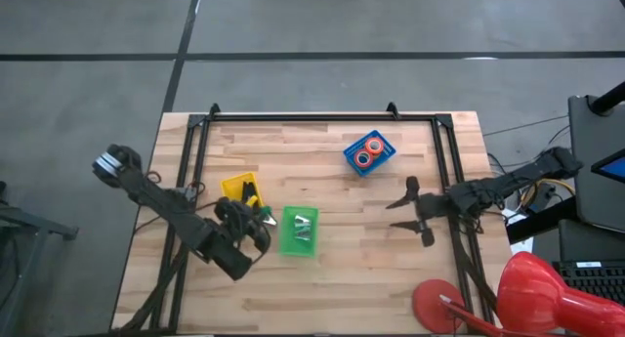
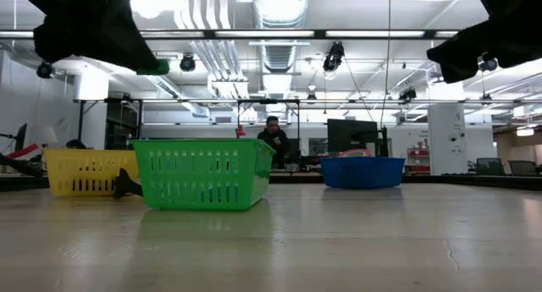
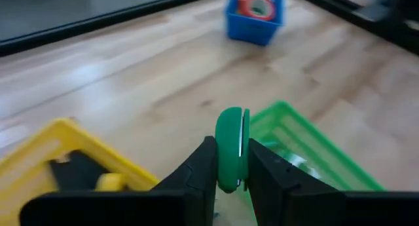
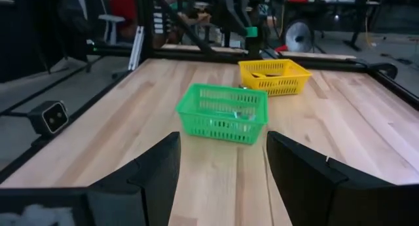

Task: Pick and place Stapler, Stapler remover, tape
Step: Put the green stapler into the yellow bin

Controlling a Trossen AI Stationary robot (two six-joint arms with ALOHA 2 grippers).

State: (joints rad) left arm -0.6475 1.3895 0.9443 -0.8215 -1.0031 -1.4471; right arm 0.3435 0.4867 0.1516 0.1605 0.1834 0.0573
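- Two tape rolls already sit in my blue bin.
- Left gripper pinches a green stapler remover, raised between the yellow bin and the green bin.
- Right gripper waits spread.
- Green bin probably holds removers.

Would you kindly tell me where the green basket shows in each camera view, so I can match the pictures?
High view: green basket, table centre.
Low view: left of centre.
Left wrist view: beyond the left gripper, which clamps a green stapler remover; basket.
Right wrist view: centre.
Shared landmark: yellow basket beside it.
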